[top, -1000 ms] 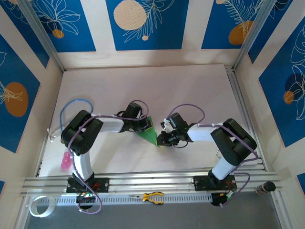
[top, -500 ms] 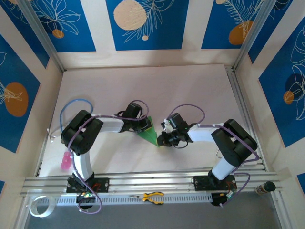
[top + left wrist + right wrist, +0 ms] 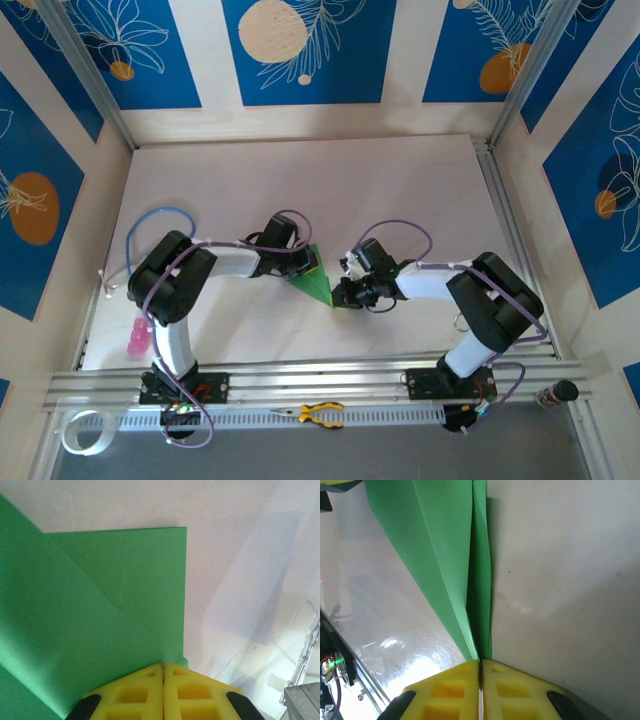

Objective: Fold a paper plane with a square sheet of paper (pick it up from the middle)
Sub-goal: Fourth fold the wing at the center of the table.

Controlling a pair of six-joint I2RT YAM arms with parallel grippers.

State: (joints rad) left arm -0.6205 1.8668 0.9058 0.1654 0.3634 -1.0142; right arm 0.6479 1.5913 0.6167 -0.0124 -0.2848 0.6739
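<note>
- Pinching the green paper [image 3: 100,605] tight at its left side with the left end effector [image 3: 163,666].
- Pinching its right tip tight with the right end effector [image 3: 480,662].
- Sitting in the middle of the bench [image 3: 400,190].

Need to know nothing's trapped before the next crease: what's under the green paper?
Bare white table borders the green paper, pinched by the left hand and right hand. Its folded layers cover whatever lies directly beneath, so that patch is hidden.
</note>
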